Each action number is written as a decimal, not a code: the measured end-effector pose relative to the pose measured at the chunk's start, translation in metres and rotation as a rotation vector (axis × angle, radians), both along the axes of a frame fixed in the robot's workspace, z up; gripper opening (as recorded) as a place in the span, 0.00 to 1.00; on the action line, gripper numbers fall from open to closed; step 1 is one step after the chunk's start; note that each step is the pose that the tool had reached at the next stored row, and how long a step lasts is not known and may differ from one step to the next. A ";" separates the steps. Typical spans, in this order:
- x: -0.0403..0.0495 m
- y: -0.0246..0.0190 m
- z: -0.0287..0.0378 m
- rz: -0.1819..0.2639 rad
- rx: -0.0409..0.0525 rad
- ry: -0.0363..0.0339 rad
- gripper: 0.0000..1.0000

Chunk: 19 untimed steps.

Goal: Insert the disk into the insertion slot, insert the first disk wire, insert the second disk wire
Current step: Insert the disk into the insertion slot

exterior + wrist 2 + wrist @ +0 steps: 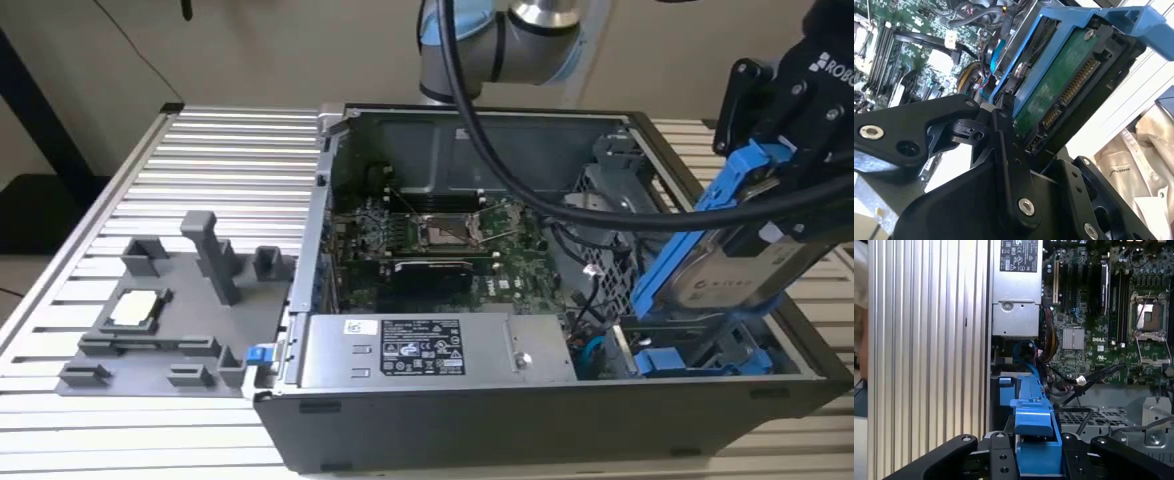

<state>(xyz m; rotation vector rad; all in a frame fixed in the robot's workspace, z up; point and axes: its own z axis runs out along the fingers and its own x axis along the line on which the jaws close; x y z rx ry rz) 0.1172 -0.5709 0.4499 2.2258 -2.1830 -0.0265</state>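
Black fingers (1004, 140) of gripper (1039, 137) sit closest to the lens in both wrist views. They're clamped across the disk (1064, 85) near its connector end, one per side of the blue carrier frame.

Disk hangs in the air, steeply tilted. Its lower end is down at the mouth of the insertion slot (694, 325), in the front corner of the PC case (534, 430) at the exterior view's right. Can't tell if it has entered yet.

Handling, as I judge it:
- Rigid metal body, fairly heavy for its size, won't bend.
- Smooth sides could slip if the grip is off-centre.
- Green circuit board & gold connector pins are bare on one face, so fragile there.
- Best held by the carrier's long sides, not the board; plastic carrier prob. flexes a bit.

Slot has blue plastic pieces (663, 360) low inside. Case is open & holds motherboard (441, 240), grey power supply (414, 350) w/ sticker, perforated cage (1089, 417) & loose black cables, one w/ a white plug (1081, 381).

Outside the case, on the ribbed tabletop (200, 170), a grey fixture tray (147, 340) carries a small pale square part (136, 306).
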 end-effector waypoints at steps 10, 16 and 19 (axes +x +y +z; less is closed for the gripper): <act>0.0025 0.0000 -0.0156 0.000 -0.0001 0.0000 0.33; 0.0034 0.0000 -0.0223 0.000 0.0024 -0.0001 0.33; 0.0044 -0.0001 -0.0257 0.000 0.0027 -0.0001 0.33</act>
